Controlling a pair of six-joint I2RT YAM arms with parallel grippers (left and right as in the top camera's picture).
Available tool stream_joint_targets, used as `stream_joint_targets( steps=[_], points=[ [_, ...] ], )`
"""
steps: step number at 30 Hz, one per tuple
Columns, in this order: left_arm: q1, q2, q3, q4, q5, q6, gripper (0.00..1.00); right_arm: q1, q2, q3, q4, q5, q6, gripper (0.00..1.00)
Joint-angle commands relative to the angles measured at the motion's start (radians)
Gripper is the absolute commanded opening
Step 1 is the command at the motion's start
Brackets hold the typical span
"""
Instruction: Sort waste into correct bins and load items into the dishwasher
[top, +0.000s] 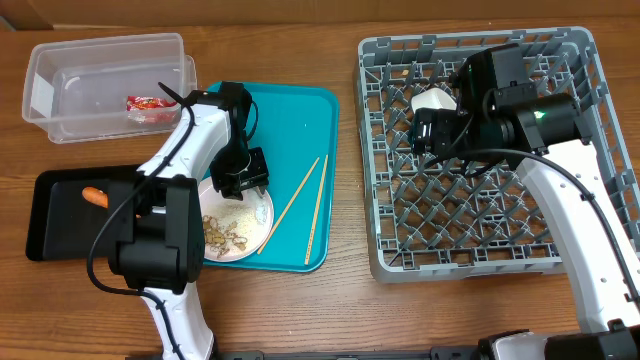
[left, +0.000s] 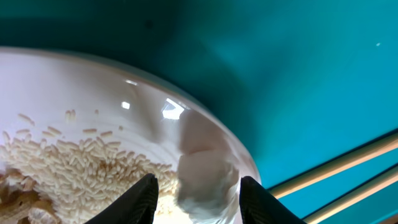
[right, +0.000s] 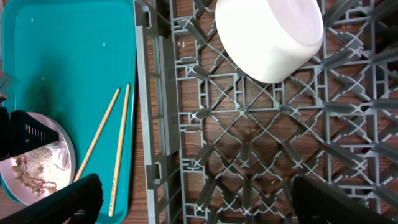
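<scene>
My left gripper is open and low over the white plate on the teal tray. In the left wrist view its fingers straddle the small crumpled white wrapper, which lies on the plate beside rice. Peanuts lie on the plate too. The chopsticks lie on the tray. The red wrapper is in the clear tub. The carrot is in the black tray. My right gripper is wide open and empty over the grey rack. A white bowl or cup lies in the rack.
The teal tray sits between the bins and the rack, and it also shows in the right wrist view. The right arm hides part of the rack's back right. Bare wooden table runs along the front edge.
</scene>
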Motion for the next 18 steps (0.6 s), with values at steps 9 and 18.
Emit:
stream_joint_targets(
  steps=[9, 18],
  points=[
    [0.0, 0.005, -0.005, 0.022, -0.007, -0.01, 0.12, 0.005, -0.012, 0.005, 0.003, 0.009, -0.003, 1.0],
    [0.057, 0.003, 0.173, -0.06, -0.006, 0.009, 0.04, 0.005, -0.012, 0.005, -0.002, 0.01, -0.004, 1.0]
  ],
)
